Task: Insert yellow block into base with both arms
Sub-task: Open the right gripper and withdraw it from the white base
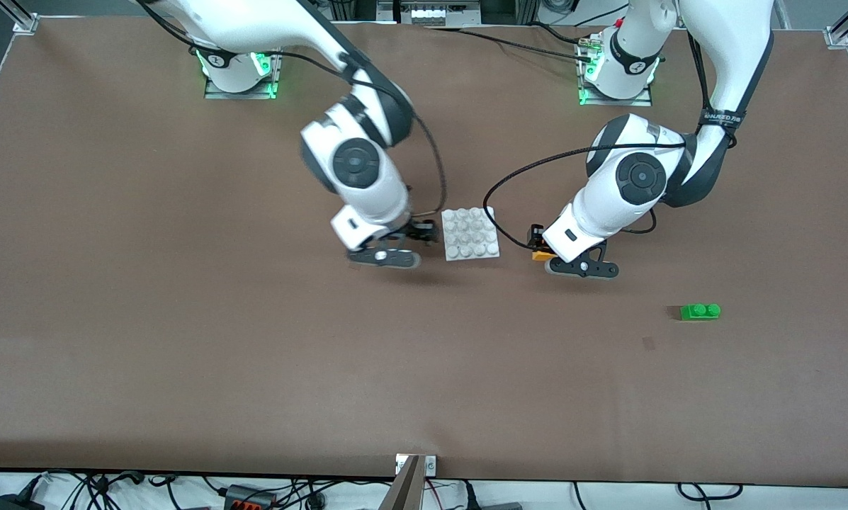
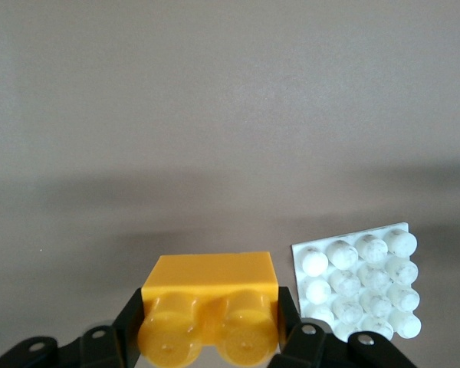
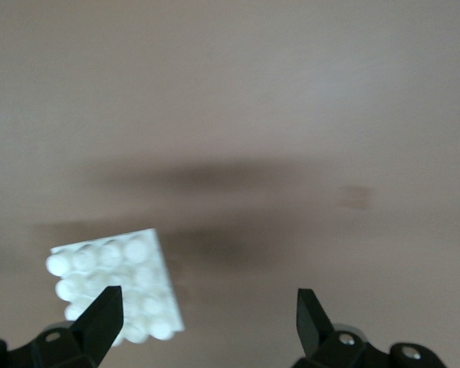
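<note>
The white base (image 1: 471,232) lies flat on the brown table, midway between the arms. My left gripper (image 1: 537,242) is shut on the yellow block (image 1: 541,254) and holds it well above the table, just beside the base on the left arm's side. In the left wrist view the yellow block (image 2: 211,310) sits between the black fingers (image 2: 295,326), studs toward the camera, with the base (image 2: 360,287) a little apart from it. My right gripper (image 1: 427,232) is open and empty, raised beside the base on the right arm's side. In the right wrist view the gripper (image 3: 207,314) is spread wide and the base (image 3: 115,287) lies by one finger.
A green two-stud brick (image 1: 700,311) lies on the table toward the left arm's end, nearer the front camera than the base. A small dark mark (image 1: 648,343) is on the table near it. Black cables hang from both wrists.
</note>
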`<state>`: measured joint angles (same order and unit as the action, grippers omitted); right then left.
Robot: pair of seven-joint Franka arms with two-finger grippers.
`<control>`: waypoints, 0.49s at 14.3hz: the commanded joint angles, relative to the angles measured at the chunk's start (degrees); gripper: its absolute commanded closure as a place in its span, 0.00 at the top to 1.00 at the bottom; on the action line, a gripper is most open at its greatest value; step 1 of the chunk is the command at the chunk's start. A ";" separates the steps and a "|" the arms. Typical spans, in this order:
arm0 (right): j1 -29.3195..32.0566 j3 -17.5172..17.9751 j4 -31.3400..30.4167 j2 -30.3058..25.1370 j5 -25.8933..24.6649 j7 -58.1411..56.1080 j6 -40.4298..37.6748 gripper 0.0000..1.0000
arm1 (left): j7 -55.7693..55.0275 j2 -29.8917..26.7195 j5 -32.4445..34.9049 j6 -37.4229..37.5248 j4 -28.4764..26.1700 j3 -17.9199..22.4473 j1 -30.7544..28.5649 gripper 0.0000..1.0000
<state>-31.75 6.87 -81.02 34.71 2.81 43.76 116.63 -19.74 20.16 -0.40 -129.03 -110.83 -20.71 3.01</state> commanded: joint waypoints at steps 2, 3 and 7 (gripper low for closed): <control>8.34 -0.45 -1.69 -8.50 -0.78 -11.81 -13.92 1.00 | 0.84 -0.03 0.67 1.06 0.62 -0.12 -0.11 0.55; 11.16 -0.37 -1.60 -10.52 -0.78 -15.77 -17.54 1.00 | 0.49 0.05 0.58 1.06 0.62 -0.12 0.33 0.54; 23.63 -0.54 -1.86 -17.12 -0.70 -39.13 -29.26 1.00 | -1.78 1.80 0.23 0.36 0.71 1.01 5.67 0.52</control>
<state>-13.33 5.27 -80.92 20.81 2.28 14.29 89.78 -19.93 20.57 -0.40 -128.95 -110.85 -20.74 5.06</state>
